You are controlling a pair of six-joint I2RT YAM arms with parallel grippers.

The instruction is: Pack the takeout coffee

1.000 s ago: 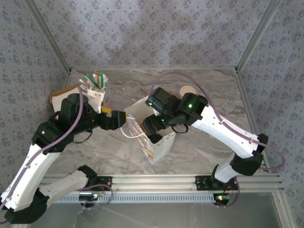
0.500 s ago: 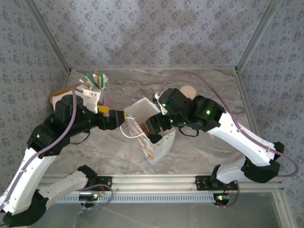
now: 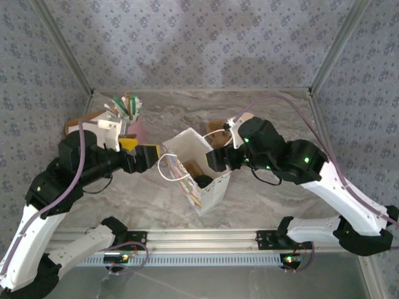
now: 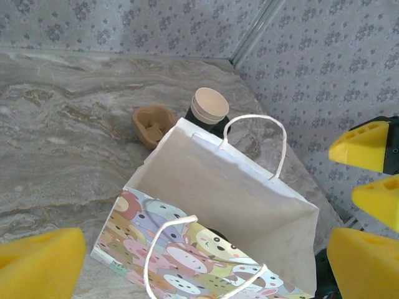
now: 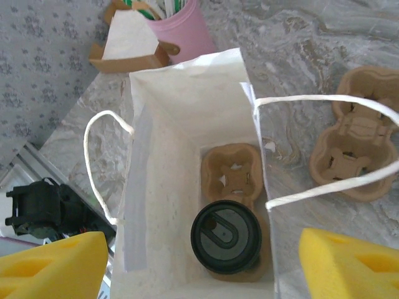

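Observation:
The takeout coffee (image 5: 225, 237) stands upright inside the white bag (image 5: 162, 187), its black lid up, seated in one pocket of a brown pulp carrier (image 5: 232, 171) on the bag's floor. From above, the lid (image 3: 202, 182) shows through the bag's mouth, and the bag's (image 3: 209, 194) cartoon-printed side faces left. My right gripper (image 5: 202, 271) hangs open above the bag's mouth with nothing between its yellow pads (image 5: 352, 265). My left gripper (image 3: 148, 157) is open just left of the bag (image 4: 243, 199), apart from its rim and string handle.
A second brown carrier (image 3: 217, 128) lies on the table behind the bag, beside a paper cup with a tan top (image 4: 209, 104). A pink cup of sticks (image 5: 181, 28) and a cardboard tray (image 3: 81, 124) sit at the back left. Patterned walls close in the table.
My right gripper has risen out of the bag and drawn back to the right, leaving the coffee inside. My left gripper has opened wider and risen slightly beside the bag's rim.

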